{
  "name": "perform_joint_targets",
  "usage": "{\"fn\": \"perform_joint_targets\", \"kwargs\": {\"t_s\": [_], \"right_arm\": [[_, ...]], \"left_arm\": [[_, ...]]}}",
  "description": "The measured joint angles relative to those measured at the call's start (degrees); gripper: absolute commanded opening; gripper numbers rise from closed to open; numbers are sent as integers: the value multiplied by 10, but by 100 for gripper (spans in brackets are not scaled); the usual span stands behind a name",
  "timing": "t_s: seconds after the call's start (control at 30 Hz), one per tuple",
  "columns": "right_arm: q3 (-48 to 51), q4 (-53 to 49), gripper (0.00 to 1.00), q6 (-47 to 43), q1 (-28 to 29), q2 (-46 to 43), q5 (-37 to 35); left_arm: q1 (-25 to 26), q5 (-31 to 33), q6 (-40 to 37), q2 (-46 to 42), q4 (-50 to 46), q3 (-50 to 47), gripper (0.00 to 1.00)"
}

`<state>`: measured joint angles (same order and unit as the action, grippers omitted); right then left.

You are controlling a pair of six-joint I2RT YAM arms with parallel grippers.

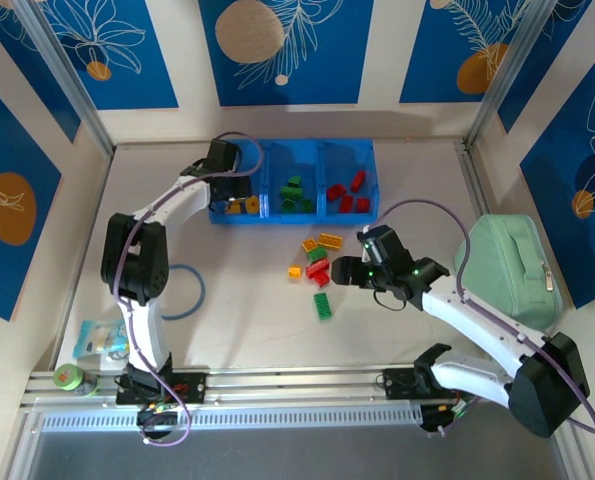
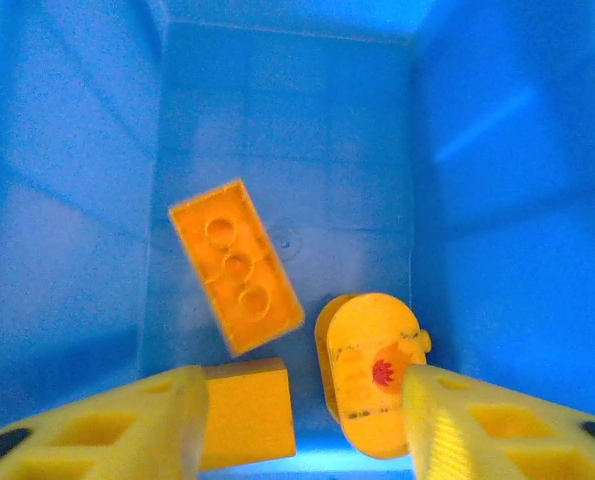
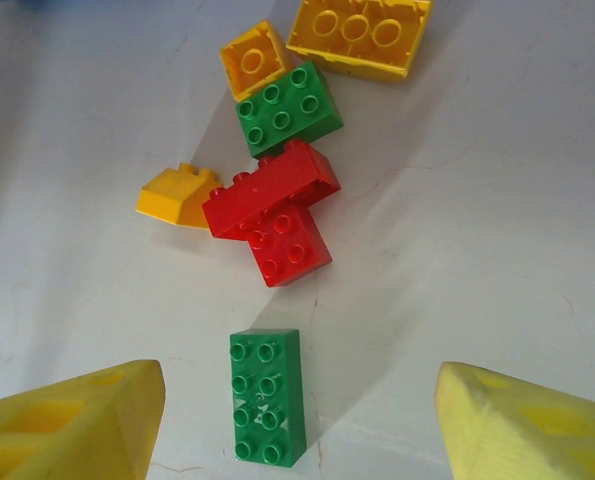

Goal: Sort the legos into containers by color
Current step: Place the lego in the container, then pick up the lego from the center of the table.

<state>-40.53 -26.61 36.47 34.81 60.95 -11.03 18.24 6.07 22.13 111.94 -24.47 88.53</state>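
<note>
Table (image 1: 237, 330) | green lego (image 3: 266, 397) points along spread right hand (image 3: 300, 370) | left hand (image 2: 305, 378) spread

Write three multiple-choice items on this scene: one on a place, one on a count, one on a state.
1. Which tray compartment holds red legos? A left B middle C right
2. How many green legos lie loose on the table? A one B two C four
3. The right gripper is: A shut on a red lego B open over a green lego C shut on the tray wall
C: red pieces lie in the right-hand compartment. B: the right wrist view shows two green ones. B: its fingers stand apart above the brick.
</note>
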Motion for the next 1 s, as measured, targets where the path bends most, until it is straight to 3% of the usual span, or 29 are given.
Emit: {"fn": "perform_joint_targets", "kwargs": {"t_s": [0.33,0.67,1.0], "right_arm": [[-75,0,78,-22,62,104,-11],[-231,-39,74,-44,118,298,-29],[-373,-115,69,-45,140,473,-49]], "left_arm": [[30,0,5,-210,53,-163,64],[84,5,24,-384,87,-351,66],[117,37,56,-575,62,-462,66]]}}
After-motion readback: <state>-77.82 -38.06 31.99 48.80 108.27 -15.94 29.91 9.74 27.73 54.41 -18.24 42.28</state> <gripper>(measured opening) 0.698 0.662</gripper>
